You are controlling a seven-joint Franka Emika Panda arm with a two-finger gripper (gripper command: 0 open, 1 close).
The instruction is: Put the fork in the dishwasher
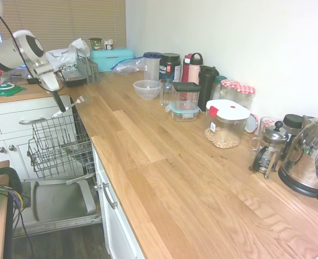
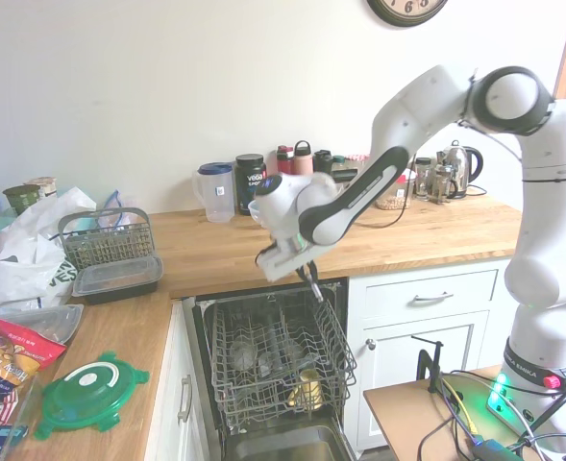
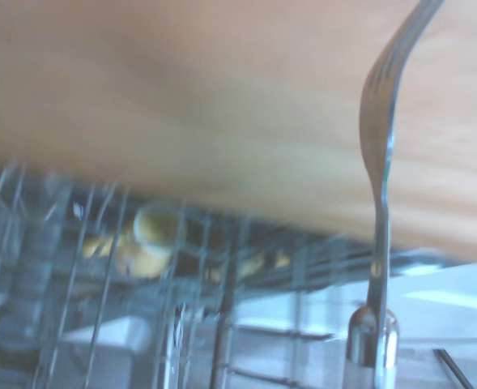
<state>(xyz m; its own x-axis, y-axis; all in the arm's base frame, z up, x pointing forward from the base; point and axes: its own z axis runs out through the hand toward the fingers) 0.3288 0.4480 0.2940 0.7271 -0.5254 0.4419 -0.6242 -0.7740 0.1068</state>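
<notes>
- The claw hung over the pulled-out dish rack, beside the bench edge, its dark fingers pinching the fork.
- In the first exterior view the fork stuck out from the fingers toward 2 o'clock, its tines near the bench edge and above the rack's rim.
- In the second exterior view the claw pointed toward 5 o'clock, just over the rack's back rim; the fork was too slim to pick out there.
- In the wrist view the fork rose as a curved silver strip in front of the wood, with grey wires and a blurred yellowish thing behind.
- The dishwasher stood open below the claw, its wire rack drawn out and holding a few items, one of them yellowish.
- At 9 o'clock from the claw, on the bench in the second exterior view, sat a grey cutlery basket over a clear container.
</notes>
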